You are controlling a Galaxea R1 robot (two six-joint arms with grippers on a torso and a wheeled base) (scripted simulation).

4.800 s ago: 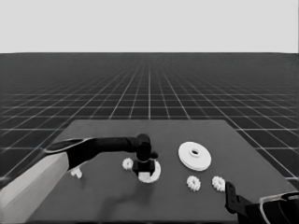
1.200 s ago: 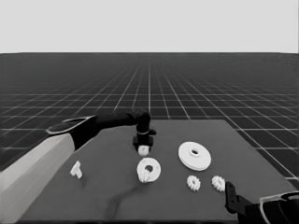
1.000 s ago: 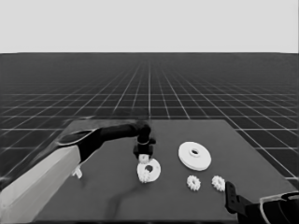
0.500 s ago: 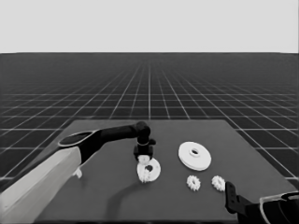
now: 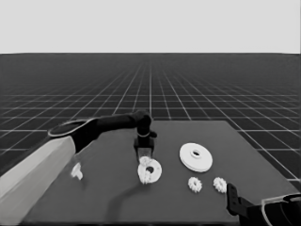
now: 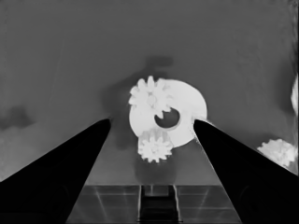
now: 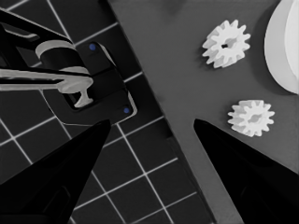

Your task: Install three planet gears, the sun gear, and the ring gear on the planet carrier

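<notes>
A simulated test space is showing here, not a lived-in room: a plain dark table (image 5: 117, 188) is standing alone on a floor (image 5: 150, 89) ruled with a pale grid that is running off to a flat horizon under a blank pale band (image 5: 150, 26). No walls or furnishings are enclosing it. Past the table's edge, dark machinery (image 7: 88, 88) with small blue lights is sitting over the same grid.

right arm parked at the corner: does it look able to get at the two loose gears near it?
Probably yes. The two loose gears lie bare on the table near the right gripper, whose fingers stand open; nothing covers them. The left gripper is busy over the smaller round part.
</notes>
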